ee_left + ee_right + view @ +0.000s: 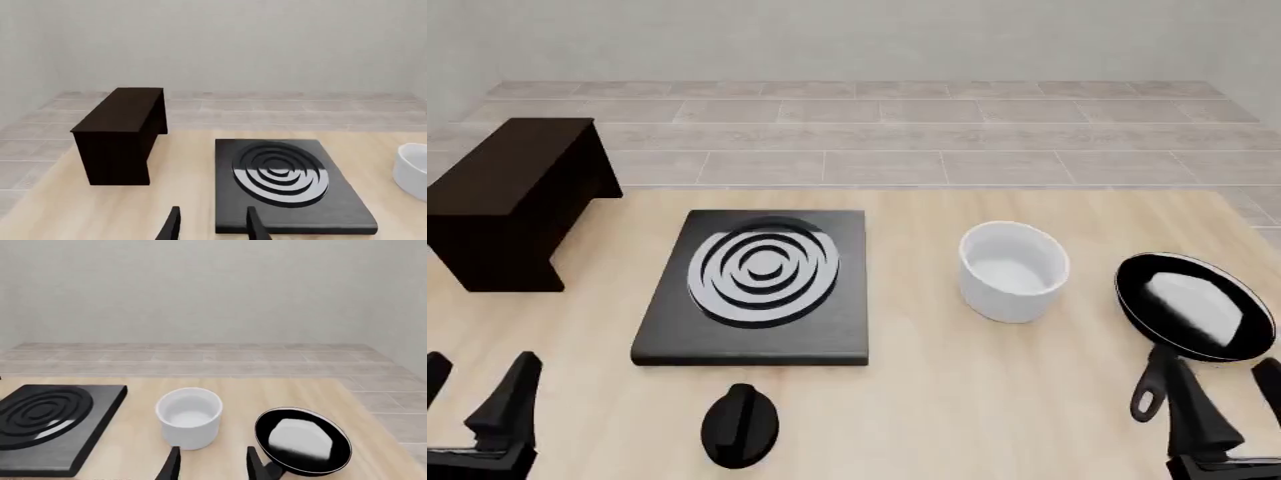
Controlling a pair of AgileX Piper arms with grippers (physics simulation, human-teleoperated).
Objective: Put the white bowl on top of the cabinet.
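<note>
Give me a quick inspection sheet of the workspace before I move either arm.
Surface: light wooden table, flat.
Job's things: white bowl upright on the table, right of centre, apparently empty; cabinet at the far left, nothing on its top.
Clutter: black stove slab with silver rings at centre; frying pan right of the bowl; black knob near the front edge.
Grippers: left gripper and right gripper low at the near corners, jaws open, holding nothing.
Cables: nothing seen.
Surroundings: tiled floor, plain pale wall.
</note>
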